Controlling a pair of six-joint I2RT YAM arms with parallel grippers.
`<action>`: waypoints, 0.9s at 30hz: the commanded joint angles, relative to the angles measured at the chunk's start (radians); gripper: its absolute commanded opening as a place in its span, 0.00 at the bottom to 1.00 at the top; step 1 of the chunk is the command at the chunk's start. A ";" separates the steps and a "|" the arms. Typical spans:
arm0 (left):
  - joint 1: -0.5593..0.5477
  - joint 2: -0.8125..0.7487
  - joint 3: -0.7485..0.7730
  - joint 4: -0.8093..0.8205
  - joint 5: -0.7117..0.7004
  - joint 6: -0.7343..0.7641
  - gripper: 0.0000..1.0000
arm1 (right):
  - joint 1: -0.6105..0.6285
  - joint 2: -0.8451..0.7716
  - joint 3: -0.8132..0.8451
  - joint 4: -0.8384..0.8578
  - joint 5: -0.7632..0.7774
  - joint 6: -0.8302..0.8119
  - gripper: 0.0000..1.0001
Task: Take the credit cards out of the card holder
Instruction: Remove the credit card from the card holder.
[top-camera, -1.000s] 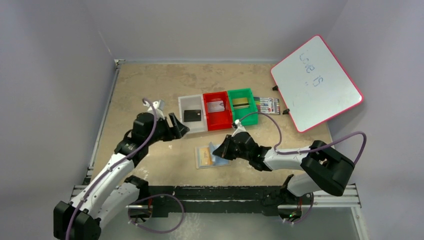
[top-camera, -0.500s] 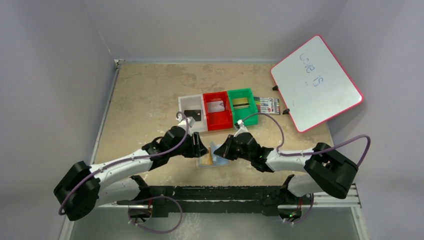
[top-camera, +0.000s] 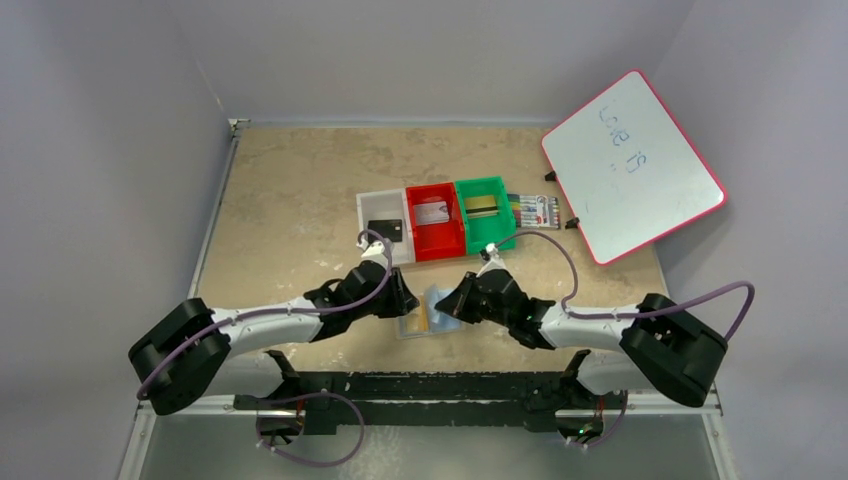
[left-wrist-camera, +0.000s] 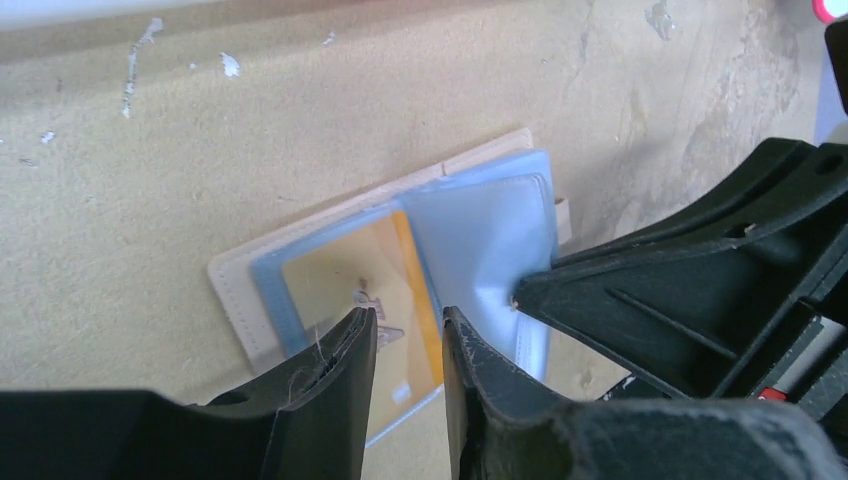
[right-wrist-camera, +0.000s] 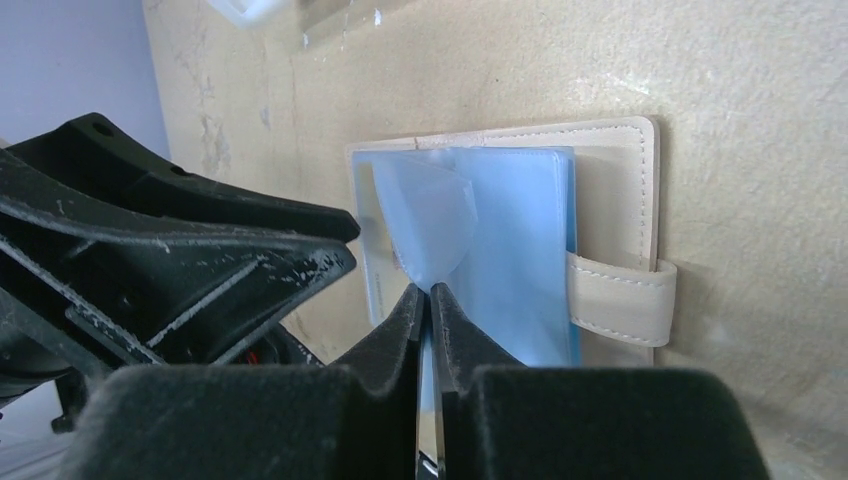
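We see the card holder (right-wrist-camera: 612, 170) as matt tan material, leather-like, with neat stitching along its edge. Its pockets (right-wrist-camera: 520, 240) are smooth, translucent light-blue plastic with a soft sheen, and an orange card (left-wrist-camera: 340, 270) shows through one. The surface (left-wrist-camera: 150, 180) looks like rough, mottled beige board flecked with white. The left end effector (left-wrist-camera: 408, 345) and right end effector (right-wrist-camera: 428, 300) are matt black plastic, scuffed and dusty.

three bins (top-camera: 437, 253), markers (top-camera: 535, 210), tilted whiteboard (top-camera: 632, 165)
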 joint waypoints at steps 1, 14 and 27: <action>-0.006 -0.010 0.000 0.043 -0.062 -0.018 0.30 | -0.003 -0.042 -0.018 -0.022 0.041 0.029 0.07; -0.126 0.148 0.158 -0.148 -0.217 0.051 0.28 | -0.003 -0.123 0.018 -0.293 0.150 0.100 0.16; -0.195 0.178 0.193 -0.175 -0.302 0.026 0.28 | -0.002 -0.277 0.095 -0.494 0.230 0.017 0.29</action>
